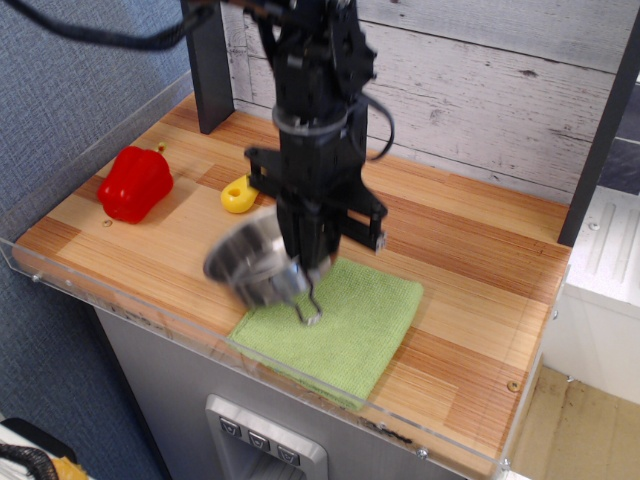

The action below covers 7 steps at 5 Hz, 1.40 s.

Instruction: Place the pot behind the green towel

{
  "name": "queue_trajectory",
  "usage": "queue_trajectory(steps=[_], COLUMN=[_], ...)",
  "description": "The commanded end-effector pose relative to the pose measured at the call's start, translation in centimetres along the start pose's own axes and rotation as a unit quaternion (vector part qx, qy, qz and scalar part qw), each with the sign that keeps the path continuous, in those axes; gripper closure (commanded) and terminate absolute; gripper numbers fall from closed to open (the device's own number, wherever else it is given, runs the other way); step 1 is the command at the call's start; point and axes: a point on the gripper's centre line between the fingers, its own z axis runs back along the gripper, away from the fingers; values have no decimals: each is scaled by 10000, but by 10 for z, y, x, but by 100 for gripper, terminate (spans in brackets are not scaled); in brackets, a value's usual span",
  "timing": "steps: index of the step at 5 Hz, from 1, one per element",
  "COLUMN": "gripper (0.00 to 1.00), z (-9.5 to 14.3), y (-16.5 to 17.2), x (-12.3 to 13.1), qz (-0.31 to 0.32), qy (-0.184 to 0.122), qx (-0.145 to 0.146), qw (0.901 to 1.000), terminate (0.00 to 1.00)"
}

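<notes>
1. Observation.image view: the gripper points down over the towel's far-left edge, pinched on the pot at its right rim.
2. The pot hangs tilted and motion-blurred, lifted off the surface, over the towel's left edge; its wire handle dangles above the cloth.
3. Judged step: carrying. The next move calls for taking the pot to the bare wood behind the towel and lowering it level.
4. A yellow-handled knife lies left of that spot.

The arm is matte black, blocky, with a looping black cable alongside.
</notes>
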Motion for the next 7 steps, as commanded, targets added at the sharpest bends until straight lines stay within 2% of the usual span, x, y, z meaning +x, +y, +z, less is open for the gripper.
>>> queue_trajectory(steps=[1,3,5,7], gripper=[100,100,100,100], z=[29,2,-16,-50], y=[-2,-32,-62,-75], x=[54,100,96,78], qz=[-335,-753,-1047,-1171], qy=[-368,-470,-417,-90], qx=[27,-340,-226,-233], qw=[9988,9955,9934,9928], terminate=[0,0,0,0])
